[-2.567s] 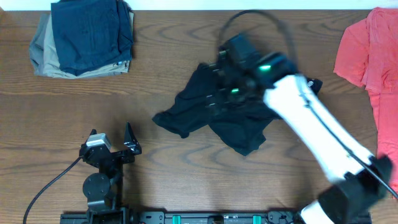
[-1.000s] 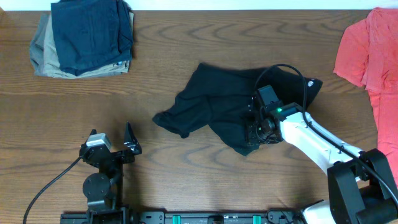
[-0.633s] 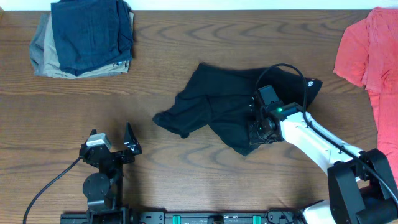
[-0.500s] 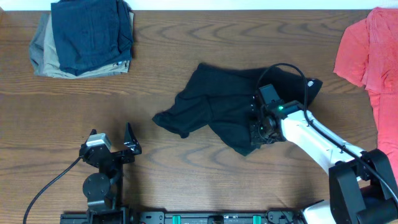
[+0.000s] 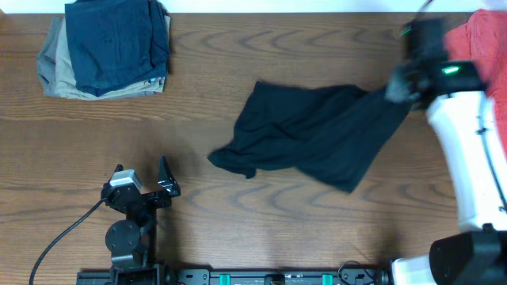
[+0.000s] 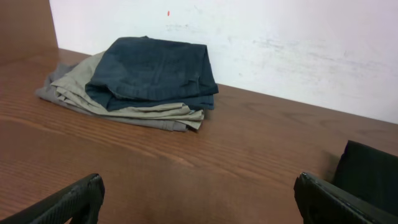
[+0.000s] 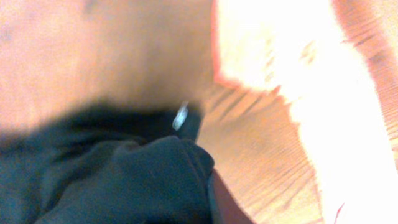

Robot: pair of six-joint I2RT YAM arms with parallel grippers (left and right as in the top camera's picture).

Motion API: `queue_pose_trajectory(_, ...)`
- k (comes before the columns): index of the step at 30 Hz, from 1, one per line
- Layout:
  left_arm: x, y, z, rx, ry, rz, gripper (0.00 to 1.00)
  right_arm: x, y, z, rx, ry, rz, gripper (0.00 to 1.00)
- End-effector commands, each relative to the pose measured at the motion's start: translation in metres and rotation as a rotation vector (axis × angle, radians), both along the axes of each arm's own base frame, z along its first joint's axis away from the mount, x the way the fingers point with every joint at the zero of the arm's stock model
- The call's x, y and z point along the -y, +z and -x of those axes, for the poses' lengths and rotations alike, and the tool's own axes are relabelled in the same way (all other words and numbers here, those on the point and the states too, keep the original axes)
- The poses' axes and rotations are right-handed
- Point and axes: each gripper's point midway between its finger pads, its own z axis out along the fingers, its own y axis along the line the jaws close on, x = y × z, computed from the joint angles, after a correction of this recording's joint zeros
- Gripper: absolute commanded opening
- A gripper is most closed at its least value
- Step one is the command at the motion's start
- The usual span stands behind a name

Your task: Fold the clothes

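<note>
The black shirt lies mid-table, pulled out into a slanted spread toward the back right. My right gripper is at the shirt's upper right corner, beside the coral-red shirt, shut on the black fabric; the picture is blurred there. In the right wrist view the bunched black shirt fills the lower left and hides the fingers. My left gripper rests near the front left, apart from the shirt, open with nothing between its fingertips. A corner of the black shirt shows at the right of the left wrist view.
A folded navy and khaki stack sits at the back left, also seen as the stack before a white wall. The coral-red shirt lies at the right edge of the table, close to my right arm.
My right gripper closed on the shirt's lower middle, then swung fast to the back right, dragging the fabric out into a wider spread. The left arm has not moved.
</note>
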Motion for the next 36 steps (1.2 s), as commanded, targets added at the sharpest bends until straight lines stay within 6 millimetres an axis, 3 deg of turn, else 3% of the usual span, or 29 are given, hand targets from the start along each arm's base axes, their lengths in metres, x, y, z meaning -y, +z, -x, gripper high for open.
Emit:
queue_pose_trajectory(1, -0.002, -0.016, 0.001, -0.047, 0.010, -0.003, 0.98, 0.032, 0.046, -0.007, 0.112, -0.031, -0.020, 0.27)
queue_pose_trajectory(2, -0.002, -0.016, 0.001, -0.047, 0.010, -0.003, 0.98, 0.034, 0.052, -0.007, 0.130, -0.027, -0.046, 0.27)
queue_pose_trajectory(3, -0.002, -0.016, 0.001, -0.047, 0.010, -0.003, 0.98, 0.034, 0.056, -0.006, 0.137, -0.021, -0.075, 0.34)
queue_pose_trajectory(4, -0.002, -0.016, 0.001, -0.047, 0.010, -0.003, 0.98, 0.034, 0.056, -0.004, 0.133, -0.015, -0.097, 0.50)
queue_pose_trajectory(5, -0.002, -0.016, 0.001, -0.047, 0.010, -0.003, 0.98, 0.031, 0.052, -0.001, 0.117, -0.004, -0.127, 0.80)
queue_pose_trajectory(6, -0.002, -0.016, 0.001, -0.047, 0.010, -0.003, 0.98, 0.027, 0.048, 0.003, 0.094, 0.007, -0.155, 0.95)
queue_pose_trajectory(7, -0.002, -0.016, 0.001, -0.047, 0.010, -0.003, 0.98, 0.024, 0.043, 0.007, 0.069, 0.014, -0.175, 0.99)
queue_pose_trajectory(16, -0.002, -0.016, 0.001, -0.047, 0.010, -0.003, 0.98, -0.020, -0.004, 0.050, -0.175, 0.086, -0.392, 0.99)
queue_pose_trajectory(22, -0.002, -0.016, 0.001, -0.047, 0.010, -0.003, 0.98, -0.044, -0.061, 0.088, -0.403, 0.094, -0.443, 0.99)
queue_pose_trajectory(27, -0.002, -0.016, 0.001, -0.047, 0.010, -0.003, 0.98, -0.057, -0.115, 0.127, -0.577, 0.004, -0.486, 0.99)
queue_pose_trajectory(36, -0.002, -0.016, 0.001, -0.047, 0.010, -0.003, 0.98, -0.067, -0.162, 0.157, -0.619, -0.051, -0.491, 0.99)
